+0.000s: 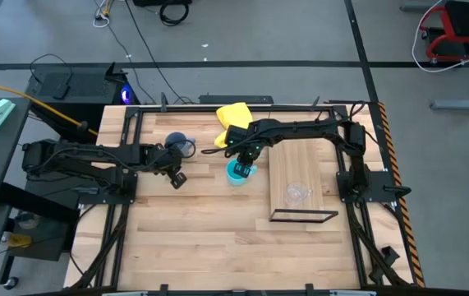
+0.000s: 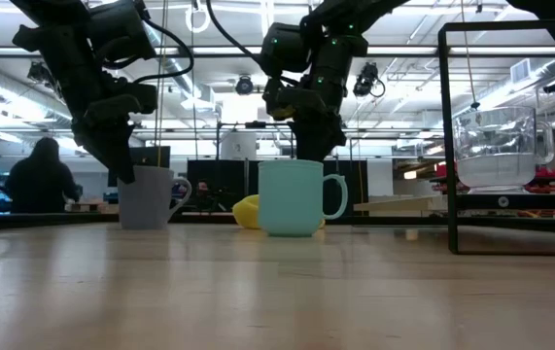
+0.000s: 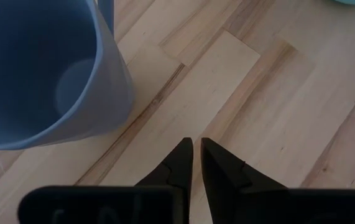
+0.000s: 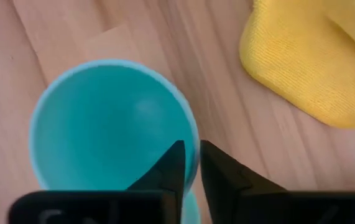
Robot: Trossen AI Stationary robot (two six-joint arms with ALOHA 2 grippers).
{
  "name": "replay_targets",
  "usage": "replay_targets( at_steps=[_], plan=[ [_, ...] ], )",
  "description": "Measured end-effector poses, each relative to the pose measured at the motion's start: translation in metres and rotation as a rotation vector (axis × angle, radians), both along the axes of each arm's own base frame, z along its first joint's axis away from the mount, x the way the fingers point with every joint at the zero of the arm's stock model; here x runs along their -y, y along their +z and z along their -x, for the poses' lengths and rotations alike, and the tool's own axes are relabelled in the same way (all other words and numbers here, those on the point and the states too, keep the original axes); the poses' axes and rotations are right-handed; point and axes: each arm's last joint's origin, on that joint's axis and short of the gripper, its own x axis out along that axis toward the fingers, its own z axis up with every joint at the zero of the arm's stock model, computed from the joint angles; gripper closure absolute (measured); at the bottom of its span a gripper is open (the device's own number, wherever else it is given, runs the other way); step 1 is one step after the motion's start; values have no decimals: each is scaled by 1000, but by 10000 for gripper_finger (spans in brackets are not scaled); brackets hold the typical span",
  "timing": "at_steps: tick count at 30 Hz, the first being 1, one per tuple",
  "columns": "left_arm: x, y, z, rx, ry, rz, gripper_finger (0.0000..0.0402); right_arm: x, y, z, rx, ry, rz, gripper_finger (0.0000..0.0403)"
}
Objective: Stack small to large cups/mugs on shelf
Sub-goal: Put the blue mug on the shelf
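Observation:
The cyan mug (image 1: 236, 174) (image 2: 292, 199) (image 4: 102, 124) stands upright on its base on the tabletop, just left of the shelf. My right gripper (image 1: 242, 162) (image 2: 308, 151) (image 4: 191, 149) is at its rim, shut on it. The grey-blue mug (image 1: 181, 145) (image 2: 148, 197) (image 3: 40, 74) stands upright farther left. My left gripper (image 1: 177, 178) (image 3: 197, 149) hovers beside it toward the near edge, shut and holding nothing. The clear glass cup (image 1: 297, 193) (image 2: 501, 146) sits on the near end of the wooden shelf (image 1: 300, 160). My right gripper pinches the cyan mug's rim (image 4: 190, 127), one finger (image 4: 172, 167) inside the cup and the other (image 4: 217, 168) outside. It comes from above, pointing down. The mug stays upright with its base on the table, handle (image 2: 335, 194) toward the shelf.
A yellow cloth (image 1: 234, 115) (image 4: 308, 56) lies at the far edge behind the cyan mug. The shelf's black frame (image 2: 447, 146) rises at its near end. Bare planks stretch across the near half of the table. A person (image 2: 39, 175) sits in the room beyond.

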Motion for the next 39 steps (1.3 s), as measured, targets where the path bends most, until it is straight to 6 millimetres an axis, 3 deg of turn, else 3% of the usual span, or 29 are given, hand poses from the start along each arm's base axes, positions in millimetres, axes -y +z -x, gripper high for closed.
replay_targets(
  at_steps=[5,14,21,26,32,39],
  plan=[
    [0,0,0,2,5,2,363,0,0,0,-1,-5,-2,392],
    [0,0,0,2,6,3,368,-3,3,1,6,3,2,396],
    [0,0,0,2,6,3,374,-19,41,14,84,12,14,398],
    [0,0,0,3,6,3,368,-25,80,43,112,-63,24,399],
    [0,1,-1,20,6,0,366,-29,121,96,57,-207,69,399],
    [0,2,-3,43,7,-5,378,-37,148,145,-11,-348,115,399]
  ],
)
